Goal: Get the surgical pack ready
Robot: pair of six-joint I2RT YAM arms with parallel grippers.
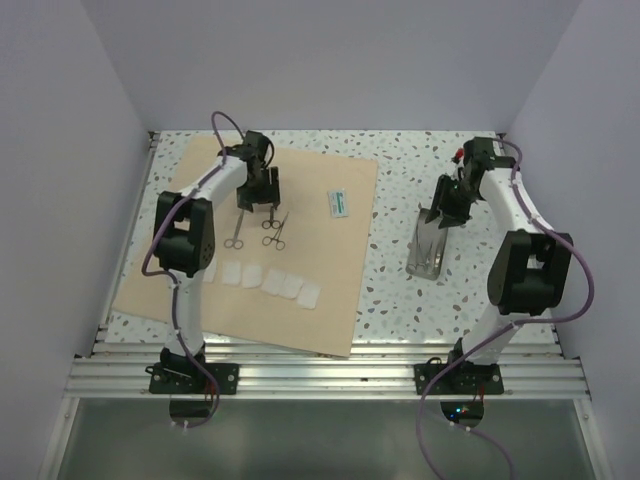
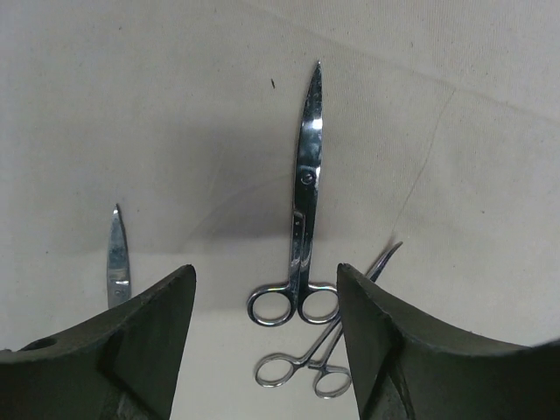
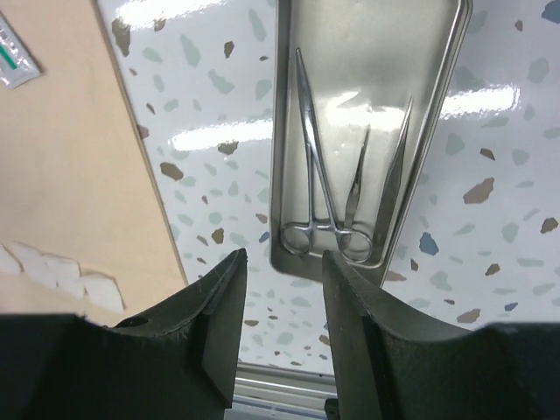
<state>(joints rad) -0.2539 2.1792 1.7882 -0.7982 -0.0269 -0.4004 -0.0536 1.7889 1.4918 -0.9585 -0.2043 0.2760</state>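
Observation:
The tan wrap sheet [image 1: 320, 270] lies flat on the left of the table. On it lie steel scissors [image 2: 302, 201], forceps [image 2: 319, 359] crossing under their rings, and a second pair of scissors [image 1: 235, 232] to the left. My left gripper [image 2: 267, 289] is open and empty, hovering just above the scissors' rings. A row of white gauze squares [image 1: 270, 282] lies nearer the front. The steel tray [image 3: 367, 52] sits on the tabletop at the right and holds forceps [image 3: 319, 175]. My right gripper [image 3: 284, 262] is open and empty over the tray's far end.
A small white packet with green print [image 1: 338, 203] lies on the sheet's right part. The speckled tabletop [image 1: 400, 300] shows between sheet and tray. Walls enclose the table on three sides, and a metal rail [image 1: 330, 375] runs along the front.

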